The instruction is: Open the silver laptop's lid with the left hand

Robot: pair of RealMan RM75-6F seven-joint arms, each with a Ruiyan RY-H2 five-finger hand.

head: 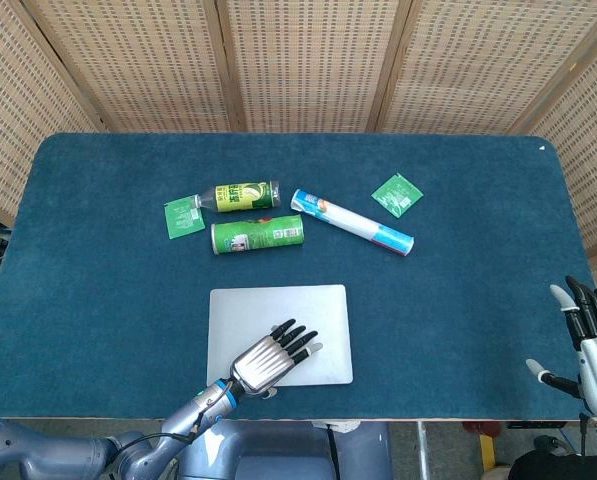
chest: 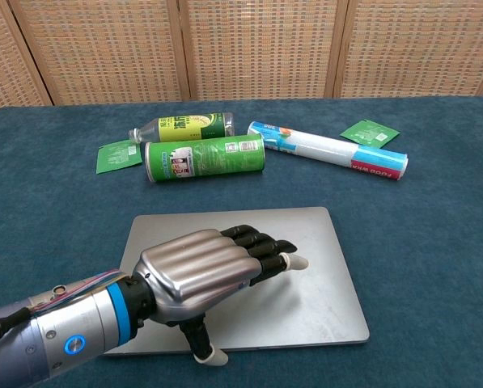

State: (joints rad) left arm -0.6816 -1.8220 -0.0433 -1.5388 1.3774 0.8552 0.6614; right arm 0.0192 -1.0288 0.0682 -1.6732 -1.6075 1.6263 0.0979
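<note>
The silver laptop (head: 278, 315) (chest: 306, 250) lies closed and flat near the table's front edge. My left hand (head: 270, 357) (chest: 205, 276) hovers palm-down over its front half, fingers stretched out and slightly apart, holding nothing. Its thumb (chest: 204, 347) hangs down at the laptop's front edge. In the head view my right hand (head: 588, 345) stays at the far right, over the table's front right corner, fingers spread and empty.
Behind the laptop lie a green can (head: 257, 236) (chest: 205, 158), a green bottle (head: 238, 196) (chest: 180, 127), a white and blue tube (head: 352, 222) (chest: 328, 149) and two green packets (head: 184, 216) (head: 397, 193). The blue table (head: 98, 280) ends just in front of the laptop.
</note>
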